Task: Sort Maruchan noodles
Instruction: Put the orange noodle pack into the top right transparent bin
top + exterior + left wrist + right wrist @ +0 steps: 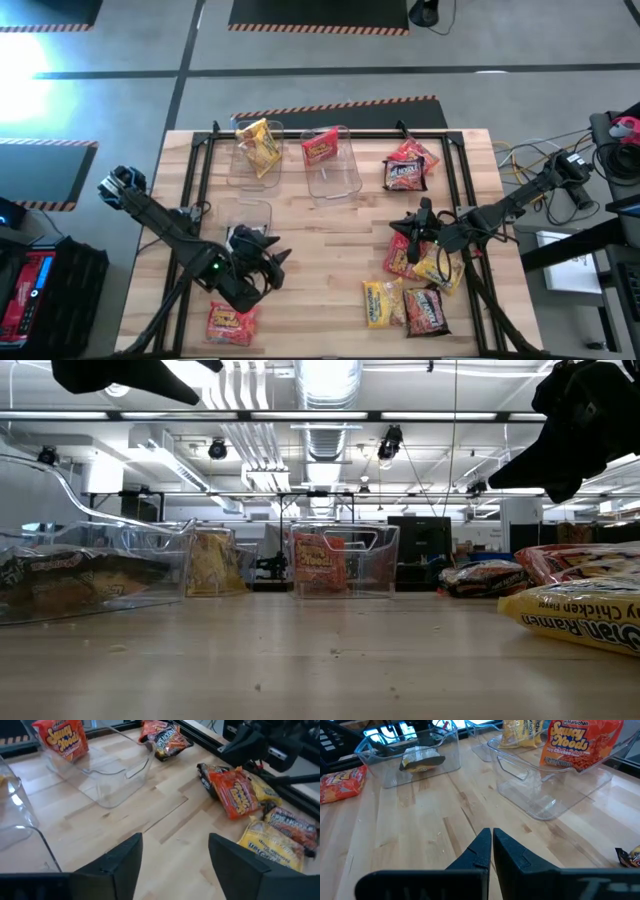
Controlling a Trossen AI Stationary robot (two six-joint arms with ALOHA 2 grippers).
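Note:
Several Maruchan noodle packets lie about the table. A yellow packet (pixel 258 148) stands in the far-left clear bin and a red packet (pixel 322 148) (pixel 60 740) leans in the far-middle bin. A dark packet (pixel 422 761) lies in the near-left bin (pixel 248 218). My left gripper (pixel 275 258) (pixel 175 865) hovers open just beside that bin, with nothing between its fingers. A red packet (pixel 230 322) lies flat at the near left. My right gripper (pixel 408 228) (pixel 491 845) hangs shut above the table, next to loose red (pixel 235 792), yellow (pixel 382 302) and dark (pixel 425 310) packets.
Two more packets (pixel 405 165) are heaped at the far right. A black frame (pixel 330 132) runs along the table's far and side edges. Bare wood (pixel 320 260) lies between the two grippers. A yellow packet (pixel 580 615) lies close to the low camera.

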